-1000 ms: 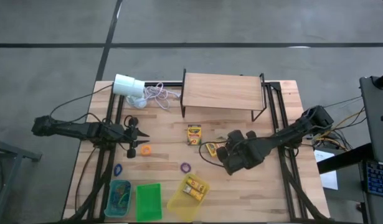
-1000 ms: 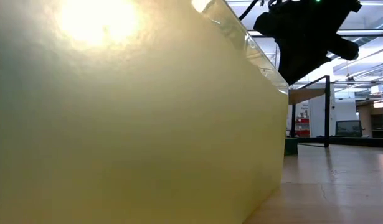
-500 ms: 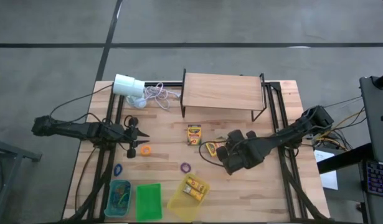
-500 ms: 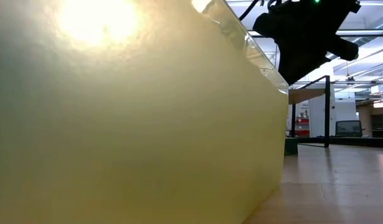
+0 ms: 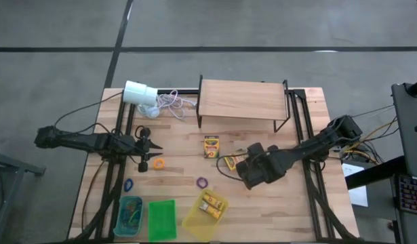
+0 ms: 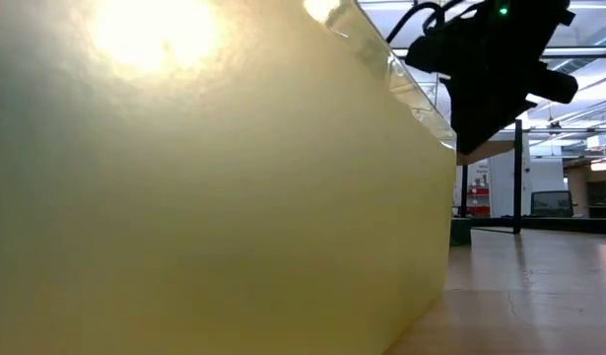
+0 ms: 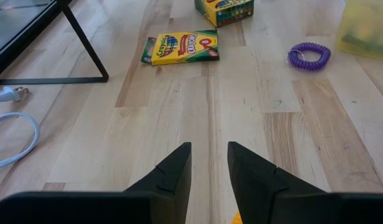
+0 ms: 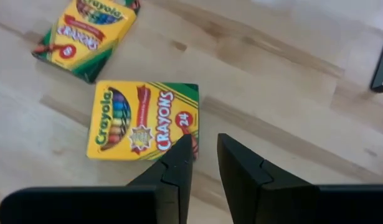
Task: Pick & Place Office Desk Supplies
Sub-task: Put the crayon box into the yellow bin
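The right gripper (image 5: pixel 239 165) has shifted a little toward the table's middle over the last second and now sits right over the crayon box (image 8: pixel 143 121) lying near the centre of the table, its narrow-gapped fingers (image 8: pixel 175 163) empty and poised at that box's edge. In the low view the right arm's dark bulk has also come lower above the yellow bin (image 6: pixel 214 187), which fills most of that picture. This reads as the final line-up before a grasp; the gap looks tight for the box's width, so the fingers would likely need to open or take it by a thin edge. A 2nd crayon box (image 5: pixel 211 146) lies just beyond, nearer the wooden shelf (image 5: pixel 242 99). The left gripper (image 5: pixel 154 158) has not moved; it waits on the left side of the table beside an orange band (image 5: pixel 158 163), fingers (image 7: pixel 172 171) narrow and empty. A purple band (image 5: pixel 202 181) and a blue band (image 5: pixel 129 184) lie loose on the wood. At the front edge, the yellow bin already holds crayon boxes, the blue bin (image 5: pixel 120 218) holds bands, and the green bin (image 5: pixel 162 219) looks bare, so sorting is partly done.
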Available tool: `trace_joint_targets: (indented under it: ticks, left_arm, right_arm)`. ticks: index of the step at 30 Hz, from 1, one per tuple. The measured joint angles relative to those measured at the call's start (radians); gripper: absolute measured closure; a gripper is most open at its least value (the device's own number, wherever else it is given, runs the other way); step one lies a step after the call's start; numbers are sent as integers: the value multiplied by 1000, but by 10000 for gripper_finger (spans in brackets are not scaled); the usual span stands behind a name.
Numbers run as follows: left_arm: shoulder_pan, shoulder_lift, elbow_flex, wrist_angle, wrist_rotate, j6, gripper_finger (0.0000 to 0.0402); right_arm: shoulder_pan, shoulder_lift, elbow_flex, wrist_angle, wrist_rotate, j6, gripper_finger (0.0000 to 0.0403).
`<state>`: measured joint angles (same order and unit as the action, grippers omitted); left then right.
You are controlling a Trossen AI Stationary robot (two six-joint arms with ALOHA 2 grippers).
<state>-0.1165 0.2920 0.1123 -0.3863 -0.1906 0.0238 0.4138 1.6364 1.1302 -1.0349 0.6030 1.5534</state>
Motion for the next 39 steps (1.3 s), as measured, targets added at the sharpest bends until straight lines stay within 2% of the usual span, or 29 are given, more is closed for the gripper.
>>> trace_joint_targets:
  ticks: [7,15,24,39]
  left_arm:
    - [0,0,0,0,0,3,293]
    - [0,0,0,0,0,3,293]
    - [0,0,0,0,0,2,293]
    - [0,0,0,0,0,2,293]
  right_arm:
    - [0,4,-68,78,23,-10,330]
    - [-36,2,-122,88,24,-9,330]
    - [-81,1,-126,107,22,-43,330]
    - [-81,1,-126,133,25,-46,330]
